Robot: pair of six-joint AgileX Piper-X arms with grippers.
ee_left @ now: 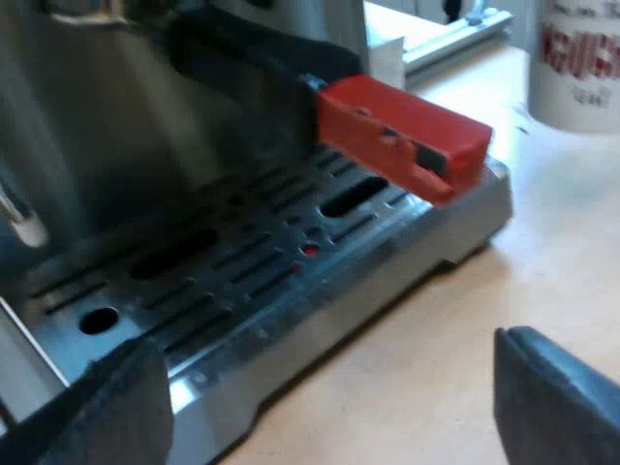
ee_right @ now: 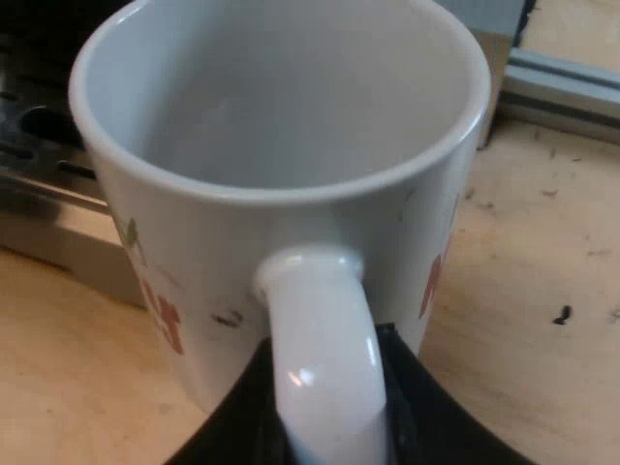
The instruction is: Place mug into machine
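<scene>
A white mug (ee_right: 291,232) with red lettering is held up above the wooden table (ee_right: 523,291), close beside the espresso machine's slotted drip tray (ee_right: 44,165). My right gripper (ee_right: 329,402) is shut on the mug's handle (ee_right: 325,349), one black finger on each side. My left gripper (ee_left: 325,387) hovers low over the table at the drip tray's (ee_left: 291,281) edge, open wide with nothing between its fingers. The holder's dark handle with its red end (ee_left: 402,136) juts out above the tray. The mug (ee_left: 576,63) hangs beyond the tray's corner.
An aluminium rail (ee_right: 562,87) runs along the table behind the mug. A thin metal wand (ee_left: 19,218) hangs at the machine's side. Bare wooden table (ee_left: 504,281) lies between the tray and the mug.
</scene>
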